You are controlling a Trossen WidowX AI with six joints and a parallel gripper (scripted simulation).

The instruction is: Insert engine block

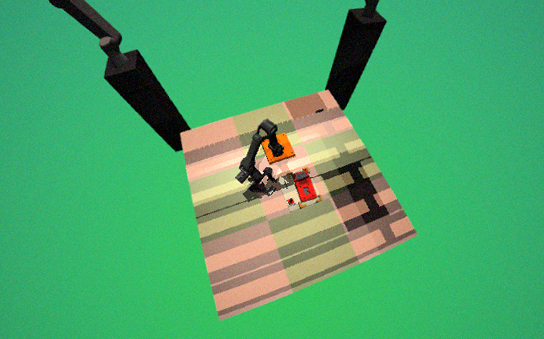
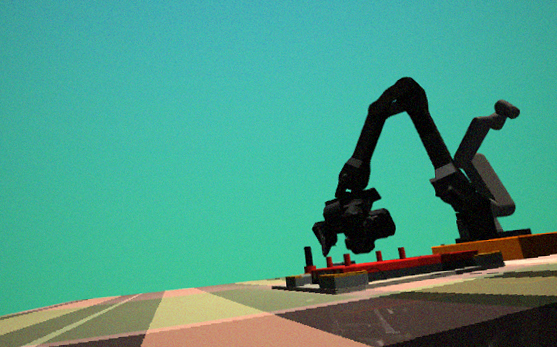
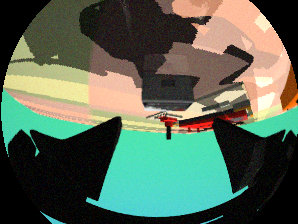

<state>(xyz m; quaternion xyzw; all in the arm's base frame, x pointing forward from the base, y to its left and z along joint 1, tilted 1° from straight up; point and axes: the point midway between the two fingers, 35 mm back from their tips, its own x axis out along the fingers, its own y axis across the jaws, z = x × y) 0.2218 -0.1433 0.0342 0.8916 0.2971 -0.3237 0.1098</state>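
Observation:
The gripper (image 1: 271, 182) (image 3: 167, 122) is open and empty, low at the left of the car body. The engine block (image 3: 155, 92) is a grey block with a darker notch, outside the fingers, ahead of them in the wrist view. In the top view a small light grey piece (image 1: 271, 192) beside the gripper appears to be it. It does not show clearly in the exterior view. The red car body (image 1: 312, 195) (image 2: 405, 262) (image 3: 192, 123) lies flat to the right of the gripper. A small grey patch near its middle seems to be the opening; the rib cannot be made out.
The car body lies among corner blocks (image 2: 343, 280) on a pale base. A small red piece (image 1: 290, 201) with a black upright pin (image 2: 307, 257) (image 3: 168, 132) stands near it. Red pegs stick up around the car body. The arm's orange base plate (image 1: 287, 153) (image 2: 549, 243) is behind.

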